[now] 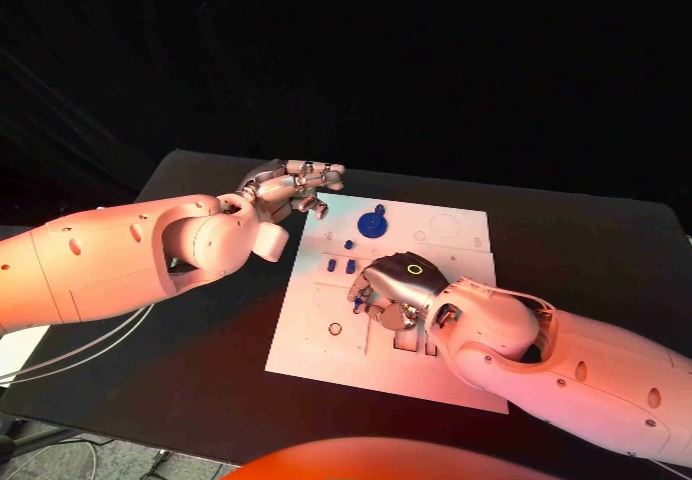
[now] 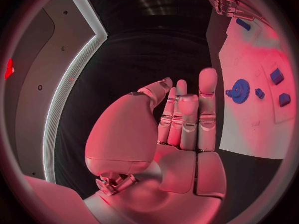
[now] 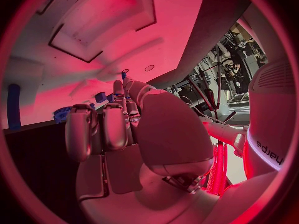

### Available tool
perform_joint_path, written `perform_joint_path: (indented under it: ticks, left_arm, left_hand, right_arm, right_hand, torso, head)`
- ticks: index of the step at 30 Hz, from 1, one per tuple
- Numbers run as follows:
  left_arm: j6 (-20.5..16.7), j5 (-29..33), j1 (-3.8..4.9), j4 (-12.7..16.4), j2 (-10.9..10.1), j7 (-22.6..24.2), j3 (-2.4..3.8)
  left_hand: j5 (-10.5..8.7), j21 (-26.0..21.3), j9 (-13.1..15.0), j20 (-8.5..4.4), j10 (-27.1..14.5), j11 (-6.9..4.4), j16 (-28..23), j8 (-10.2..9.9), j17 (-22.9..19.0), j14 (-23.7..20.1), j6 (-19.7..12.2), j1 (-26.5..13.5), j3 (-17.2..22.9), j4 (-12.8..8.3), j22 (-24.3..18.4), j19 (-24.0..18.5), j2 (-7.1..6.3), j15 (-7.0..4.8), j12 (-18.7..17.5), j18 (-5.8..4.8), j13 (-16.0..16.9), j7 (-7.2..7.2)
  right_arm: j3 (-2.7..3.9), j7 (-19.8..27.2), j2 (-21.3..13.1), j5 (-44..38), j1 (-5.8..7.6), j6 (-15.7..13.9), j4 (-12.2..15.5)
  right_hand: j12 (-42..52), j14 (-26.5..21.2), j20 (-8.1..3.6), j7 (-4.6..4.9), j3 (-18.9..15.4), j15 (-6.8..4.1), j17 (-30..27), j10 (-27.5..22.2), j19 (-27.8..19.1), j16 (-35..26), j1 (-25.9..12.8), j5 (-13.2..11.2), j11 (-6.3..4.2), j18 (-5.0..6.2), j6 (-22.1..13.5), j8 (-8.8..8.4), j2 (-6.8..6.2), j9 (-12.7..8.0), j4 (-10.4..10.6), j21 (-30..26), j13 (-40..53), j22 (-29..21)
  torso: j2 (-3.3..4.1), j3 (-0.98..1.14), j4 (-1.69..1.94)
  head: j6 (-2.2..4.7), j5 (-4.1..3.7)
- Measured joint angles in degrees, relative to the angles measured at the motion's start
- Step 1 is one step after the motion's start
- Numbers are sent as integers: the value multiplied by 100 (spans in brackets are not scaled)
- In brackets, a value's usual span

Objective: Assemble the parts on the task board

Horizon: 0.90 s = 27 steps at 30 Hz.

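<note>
Black table (image 1: 202,330) filled the head view, and the white board (image 1: 447,232) lay in its middle. On the board, near its far edge, stood a blue gear (image 1: 374,222). Two small blue pieces (image 1: 340,266) lay side by side a little nearer, and one more small piece (image 1: 349,244) lay between them and the gear. The left robot hand (image 1: 297,186) hung above the table just beside the far left corner of the board. Its fingers were partly bent and it held nothing. The right robot hand (image 1: 397,288) was low over the middle of the board, palm down. A small blue piece (image 1: 356,297) showed at its fingertips, but I could not tell whether it was pinched or only touched.

From the left wrist, the left robot hand (image 2: 177,129) was empty, with its fingers partly bent and close together. The board (image 2: 249,129) lay beside it, apart from it, with the gear (image 2: 239,91) and three small blue pieces (image 2: 276,76) on it.

From the right wrist, the right robot hand (image 3: 124,134) had its fingers bent toward the board (image 3: 93,40). The gear (image 3: 61,113) and some blue pieces (image 3: 99,96) showed just beyond the fingertips, and a long blue piece (image 3: 14,107) lay further to the side. The grip itself was hidden.
</note>
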Motion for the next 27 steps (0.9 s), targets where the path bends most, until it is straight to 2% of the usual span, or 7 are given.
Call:
perform_joint_path:
  ticks: [27]
  left_arm:
    - [2,-1,0,-1,-1,-1,0]
  left_hand:
    - [0,1,-4,0,0,0,0,0,1,0,0,0,0,0,1,0,0,0,0,0,-1,0]
  right_arm:
    - [-12,53,20,37,10,63,-23]
  right_hand:
    - [0,0,0,4,-1,0,1,0,0,0,0,0,1,0,-7,-15,0,0,1,0,-8,-1]
  torso:
    - [-4,1,-1]
  head:
    - [-38,26]
